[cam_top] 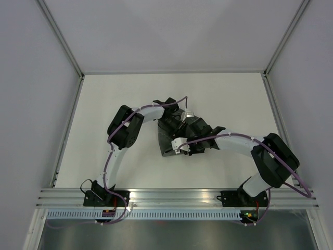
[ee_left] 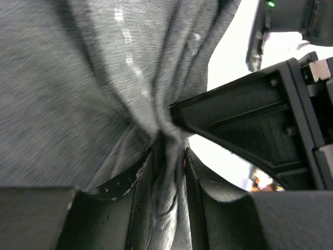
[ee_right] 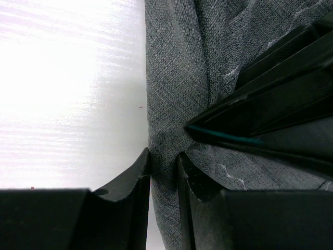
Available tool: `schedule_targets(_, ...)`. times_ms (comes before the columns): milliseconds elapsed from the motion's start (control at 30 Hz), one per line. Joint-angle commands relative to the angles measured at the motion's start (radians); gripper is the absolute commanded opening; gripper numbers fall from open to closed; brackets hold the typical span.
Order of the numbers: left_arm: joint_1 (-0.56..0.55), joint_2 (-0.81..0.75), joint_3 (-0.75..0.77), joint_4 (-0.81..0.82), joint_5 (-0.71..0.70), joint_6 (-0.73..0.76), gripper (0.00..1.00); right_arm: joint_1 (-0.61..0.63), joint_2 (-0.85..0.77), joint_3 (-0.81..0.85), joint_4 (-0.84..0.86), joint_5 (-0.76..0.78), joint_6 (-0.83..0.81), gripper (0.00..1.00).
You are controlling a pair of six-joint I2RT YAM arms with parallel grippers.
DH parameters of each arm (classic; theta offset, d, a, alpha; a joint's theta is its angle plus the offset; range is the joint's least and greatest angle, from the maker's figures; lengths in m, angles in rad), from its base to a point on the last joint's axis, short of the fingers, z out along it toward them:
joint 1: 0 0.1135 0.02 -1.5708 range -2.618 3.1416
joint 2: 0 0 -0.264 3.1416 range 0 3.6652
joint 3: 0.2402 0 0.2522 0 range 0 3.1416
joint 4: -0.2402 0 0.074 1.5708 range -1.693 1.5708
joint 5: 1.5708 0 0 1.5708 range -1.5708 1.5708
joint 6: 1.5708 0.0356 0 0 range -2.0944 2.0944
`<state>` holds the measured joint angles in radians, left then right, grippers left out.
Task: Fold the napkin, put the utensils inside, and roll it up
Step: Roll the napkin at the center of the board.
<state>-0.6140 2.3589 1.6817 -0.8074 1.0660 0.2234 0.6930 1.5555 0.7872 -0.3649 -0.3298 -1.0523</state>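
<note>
The dark grey napkin (cam_top: 174,136) lies bunched at the middle of the white table, held by my right gripper. My left gripper (cam_top: 174,115) comes from the upper left and is opening around a fold of the napkin (ee_left: 78,94). My right gripper (cam_top: 183,146) comes from the right and is shut on a fold of the napkin (ee_right: 177,78) near its edge. The two grippers are close together; each shows in the other's wrist view as a black finger. No utensils are in view.
The white table (cam_top: 104,104) is walled by white panels with aluminium posts. An aluminium rail (cam_top: 171,197) runs along the near edge, carrying both arm bases.
</note>
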Motion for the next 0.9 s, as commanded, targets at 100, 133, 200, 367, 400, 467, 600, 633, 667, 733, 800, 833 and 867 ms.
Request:
schedule_targets(100, 0.042, -0.125, -0.059, 0.213, -0.145, -0.088, 0.37, -0.036, 0.09, 0.007, -0.199, -0.126, 0.008, 0.16)
schedule_targets(133, 0.045, -0.136, -0.065, 0.229, -0.149, -0.102, 0.37, -0.053, 0.101, 0.02, -0.209, -0.144, 0.005, 0.15)
schedule_targets(200, 0.051, -0.171, -0.079, 0.276, -0.169, -0.128, 0.37, -0.069, 0.116, 0.032, -0.235, -0.163, -0.005, 0.15)
schedule_targets(367, 0.057, -0.262, -0.122, 0.395, -0.28, -0.2, 0.36, -0.122, 0.184, 0.101, -0.315, -0.222, -0.035, 0.15)
schedule_targets(400, 0.057, -0.304, -0.154, 0.421, -0.311, -0.212, 0.35, -0.13, 0.195, 0.115, -0.354, -0.235, -0.052, 0.14)
schedule_targets(467, 0.059, -0.351, -0.218, 0.505, -0.435, -0.263, 0.33, -0.159, 0.236, 0.165, -0.428, -0.27, -0.074, 0.13)
schedule_targets(600, 0.062, -0.512, -0.387, 0.687, -0.665, -0.34, 0.28, -0.207, 0.328, 0.269, -0.548, -0.317, -0.133, 0.12)
schedule_targets(633, 0.06, -0.58, -0.425, 0.762, -0.711, -0.352, 0.24, -0.214, 0.34, 0.283, -0.566, -0.322, -0.143, 0.12)
schedule_targets(667, 0.062, -0.614, -0.5, 0.798, -0.777, -0.36, 0.23, -0.219, 0.354, 0.296, -0.592, -0.322, -0.146, 0.12)
schedule_targets(733, 0.06, -0.717, -0.574, 0.871, -0.86, -0.387, 0.22, -0.228, 0.386, 0.325, -0.612, -0.322, -0.153, 0.12)
schedule_targets(800, 0.06, -0.786, -0.675, 0.954, -0.946, -0.397, 0.22, -0.231, 0.414, 0.349, -0.635, -0.325, -0.156, 0.12)
schedule_targets(833, 0.059, -0.85, -0.71, 0.984, -0.969, -0.395, 0.22, -0.233, 0.426, 0.359, -0.644, -0.327, -0.163, 0.12)
schedule_targets(867, 0.057, -0.889, -0.779, 1.043, -0.997, -0.381, 0.22, -0.234, 0.436, 0.369, -0.664, -0.328, -0.164, 0.12)
